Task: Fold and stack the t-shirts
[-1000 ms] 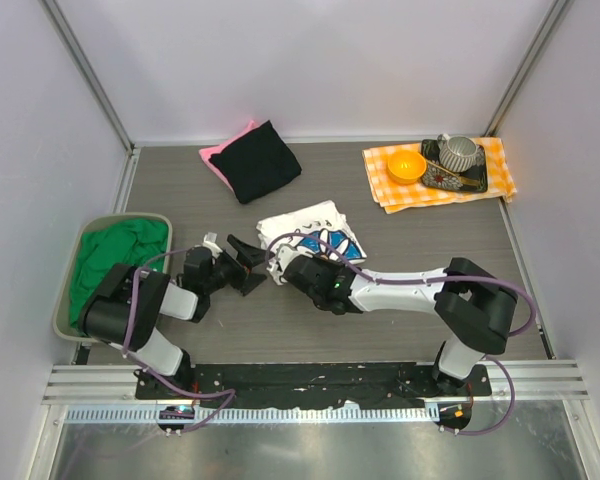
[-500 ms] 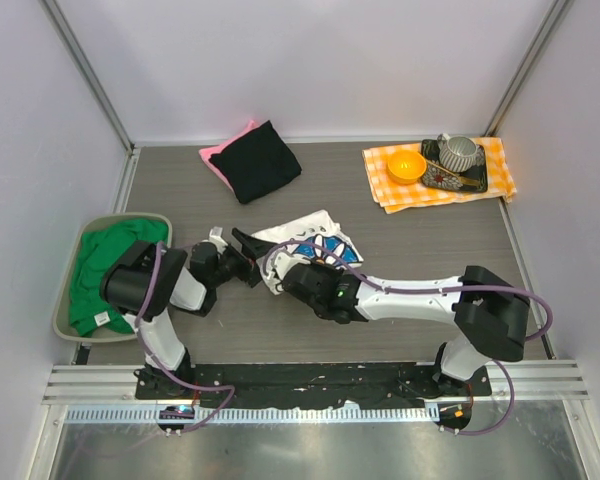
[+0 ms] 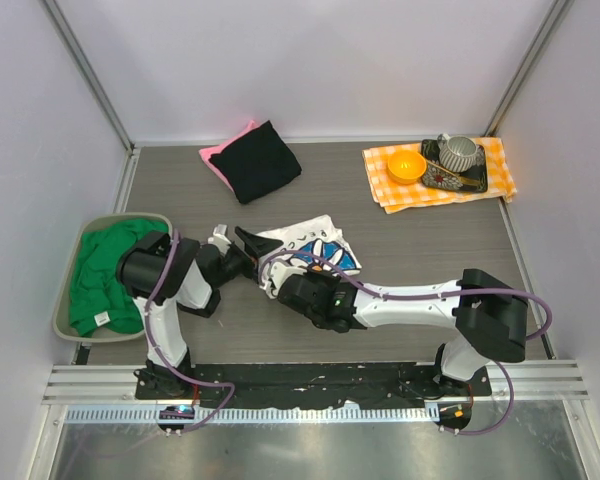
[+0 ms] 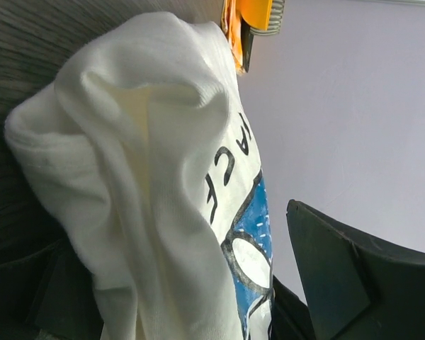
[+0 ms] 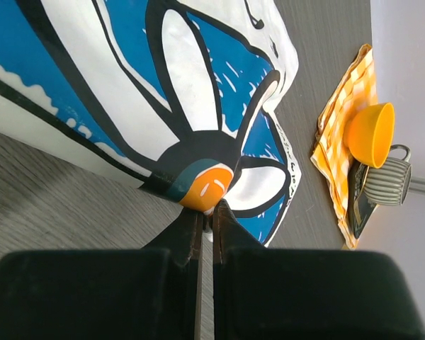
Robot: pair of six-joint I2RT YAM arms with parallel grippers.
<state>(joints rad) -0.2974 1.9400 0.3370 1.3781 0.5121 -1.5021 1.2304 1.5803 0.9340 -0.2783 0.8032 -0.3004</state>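
My R jaws are clamped on the daisy tee (image 5: 198,106) at its orange centre; L jaws apart round its white edge, over grey surface (image 3: 400,240).

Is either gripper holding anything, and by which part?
The right gripper pinches the daisy t-shirt at the orange centre of its print. The shirt's bunched white edge sits between the fingers of the left gripper; they are wide apart and do not clamp it.

overhead from behind looking down, wrist views close up, all share daisy t-shirt (image 3: 320,250)
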